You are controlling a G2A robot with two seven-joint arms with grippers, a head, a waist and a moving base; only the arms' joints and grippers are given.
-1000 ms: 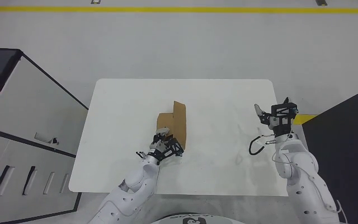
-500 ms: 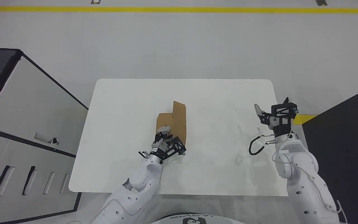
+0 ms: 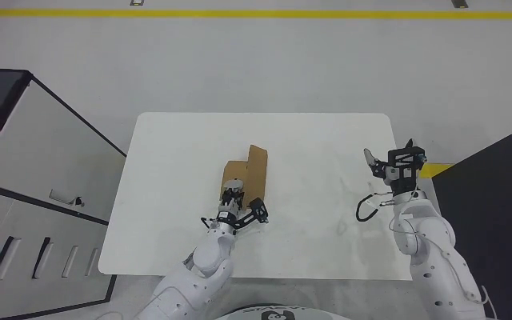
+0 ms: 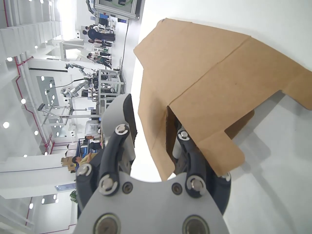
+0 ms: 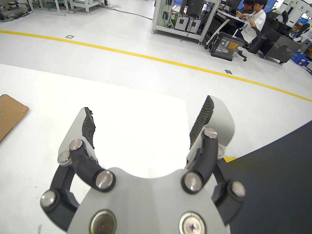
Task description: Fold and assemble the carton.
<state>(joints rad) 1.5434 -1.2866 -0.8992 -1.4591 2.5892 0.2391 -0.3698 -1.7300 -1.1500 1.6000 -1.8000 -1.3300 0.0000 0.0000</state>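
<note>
A brown carton [image 3: 246,172] lies near the middle of the white table [image 3: 320,144], with one panel standing up along its right side. My left gripper [image 3: 234,194] sits at the carton's near edge. In the left wrist view the carton [image 4: 207,79] is half unfolded, and the left gripper [image 4: 153,122] is open astride a side panel. One finger [image 4: 128,113] is outside it; the other finger [image 4: 183,138] is tucked inside under the top panel. My right gripper [image 3: 382,164] hovers open over the table's right edge, far from the carton [image 5: 9,115], with nothing in the right gripper [image 5: 148,120].
A grey cabinet [image 3: 40,160] stands off the table's left side. A dark panel [image 3: 480,192] is beyond the right edge. A black cable [image 3: 366,210] loops beside the right arm. Bare table surface lies between the carton and the right gripper.
The left wrist has shifted slightly right and turned at the carton's near edge, and the standing panel has moved a little. The right arm has kept still.
</note>
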